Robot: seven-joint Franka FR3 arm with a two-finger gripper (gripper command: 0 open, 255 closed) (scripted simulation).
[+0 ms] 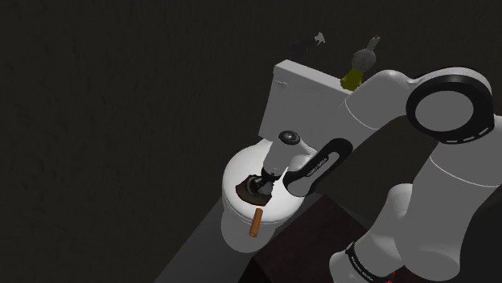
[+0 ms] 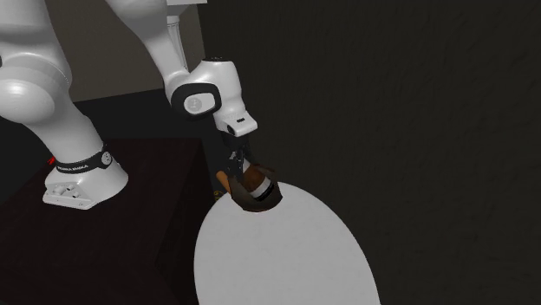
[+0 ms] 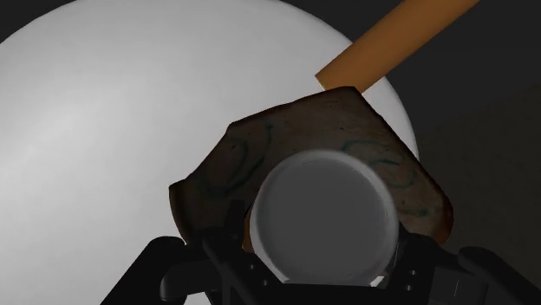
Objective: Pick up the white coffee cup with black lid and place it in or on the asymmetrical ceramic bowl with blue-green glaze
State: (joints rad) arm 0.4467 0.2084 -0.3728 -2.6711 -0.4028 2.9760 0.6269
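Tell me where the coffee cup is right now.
In the wrist view the cup is clasped in the end effector, right over the brown bowl on the round white surface.

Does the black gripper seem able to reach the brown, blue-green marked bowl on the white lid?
Probably yes: the gripper holds the white cup right over the brown bowl, nothing between.

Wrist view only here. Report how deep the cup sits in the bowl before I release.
Observer: In the second exterior view, the cup appears to have its lower end below the rim of the bowl, with the hand clasping it.
Operator: Name that white surface.
Observer: A toilet's closed lid; the shoulder view shows its tank behind.
Operator: Report anything on the tank.
Observer: A yellow-green object stands at its top corner.
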